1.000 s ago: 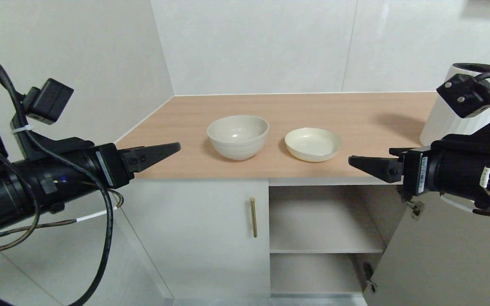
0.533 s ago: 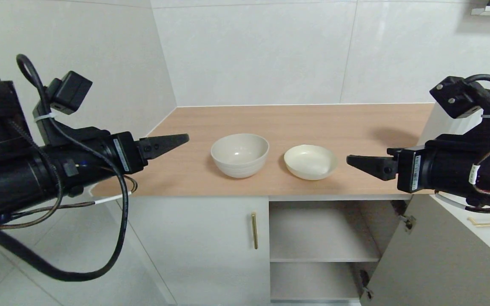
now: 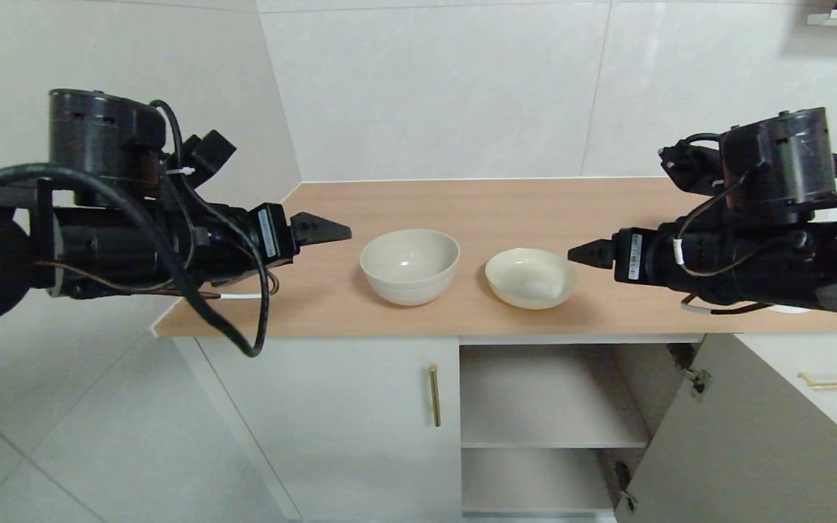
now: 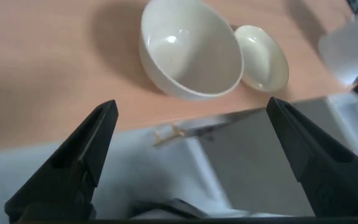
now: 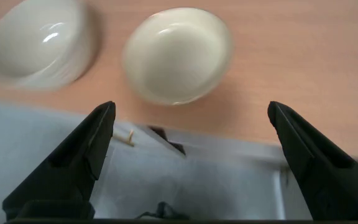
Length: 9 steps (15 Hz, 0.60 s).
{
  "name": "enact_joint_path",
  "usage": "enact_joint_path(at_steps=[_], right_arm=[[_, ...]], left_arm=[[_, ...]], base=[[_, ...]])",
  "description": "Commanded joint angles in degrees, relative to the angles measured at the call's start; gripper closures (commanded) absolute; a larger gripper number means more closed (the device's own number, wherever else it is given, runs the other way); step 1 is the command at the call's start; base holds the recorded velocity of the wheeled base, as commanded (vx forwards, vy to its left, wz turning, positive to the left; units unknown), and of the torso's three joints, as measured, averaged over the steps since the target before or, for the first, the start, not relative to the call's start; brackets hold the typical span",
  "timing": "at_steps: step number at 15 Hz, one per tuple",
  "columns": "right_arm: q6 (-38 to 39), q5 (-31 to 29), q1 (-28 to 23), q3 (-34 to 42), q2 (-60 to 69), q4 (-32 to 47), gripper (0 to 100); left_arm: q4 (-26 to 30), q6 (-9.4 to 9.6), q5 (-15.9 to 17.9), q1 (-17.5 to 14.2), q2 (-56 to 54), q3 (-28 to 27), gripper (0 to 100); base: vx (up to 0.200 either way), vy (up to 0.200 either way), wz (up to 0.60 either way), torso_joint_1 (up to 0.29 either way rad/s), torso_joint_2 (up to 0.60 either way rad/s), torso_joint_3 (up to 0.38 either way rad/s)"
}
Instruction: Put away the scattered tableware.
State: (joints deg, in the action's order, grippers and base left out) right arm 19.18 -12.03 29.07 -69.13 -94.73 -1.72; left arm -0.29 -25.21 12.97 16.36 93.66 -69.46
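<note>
Head view is taken first: the left gripper (image 3: 341,232) is held level over the left end of the table (image 3: 506,207), pointed at the deep bowl (image 3: 409,265), near it but apart from it. In the left wrist view its fingers (image 4: 73,168) are seen spread wide, with nothing between them. The deep bowl is set upright near the front edge, and the shallow bowl (image 3: 531,276) is placed just beside it to the right, with a narrow gap between them. The right gripper (image 3: 577,253) is held just beside the shallow bowl's right rim, and its fingers (image 5: 73,162) are likewise released and empty. Below, the left door (image 3: 360,407) of the cabinet is shut, while the right door (image 3: 738,436) is swung open and a shelf (image 3: 549,407) is exposed.

The step in hand is judged to be the approach for a grasp, as neither bowl is yet held. A rim grip is advised, with one finger inside the wall and one outside. Because both grippers are held level, each wrist would probably have to be tipped downward first. The bowls should not be nudged sideways, since either could be knocked into its neighbour. The shallow bowl's rim is low, so the outer finger should be brought close to the table. A gentle closing is suggested, as the bowls look smooth and may slip. The open door should be avoided on the way to the shelf.
</note>
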Motion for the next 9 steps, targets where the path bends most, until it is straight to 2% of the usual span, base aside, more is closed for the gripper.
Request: enact_joint_path(at_steps=[1, 2, 4, 5, 6, 9], right_arm=[[2.4, -4.1, -0.1, -4.8, -5.9, 2.1, 0], [2.5, -5.5, -0.1, -5.1, -6.9, 1.9, 0], [2.6, -6.6, -0.2, -5.1, -7.8, 0.6, 0], [2.6, -6.7, -0.5, -5.0, -8.0, -0.1, 0], [2.7, -6.8, -0.5, -5.0, -8.1, -0.5, 0], [2.7, -6.8, -0.5, -4.5, -7.8, -0.5, 0]], left_arm=[[1.3, -4.67, -2.9, 1.8, 5.6, -4.5, 0], [0.7, -6.08, -5.9, 2.9, 7.7, -5.8, 0], [-2.3, -6.08, -13.8, 4.6, 12.0, -6.4, 0], [-4.5, -5.90, -16.6, 5.3, 14.2, -6.4, 0], [-7.1, -5.90, -18.3, 5.3, 16.2, -6.4, 0], [-8.8, -5.90, -18.8, 5.3, 18.0, -6.4, 0]], base=[[0.000, 0.000, 0.00, 0.000, 0.00, 0.000], [0.000, 0.000, 0.00, 0.000, 0.00, 0.000], [0.000, 0.000, 0.00, 0.000, 0.00, 0.000], [0.000, 0.000, 0.00, 0.000, 0.00, 0.000], [0.000, 0.000, 0.00, 0.000, 0.00, 0.000], [0.000, 0.000, 0.00, 0.000, 0.00, 0.000]])
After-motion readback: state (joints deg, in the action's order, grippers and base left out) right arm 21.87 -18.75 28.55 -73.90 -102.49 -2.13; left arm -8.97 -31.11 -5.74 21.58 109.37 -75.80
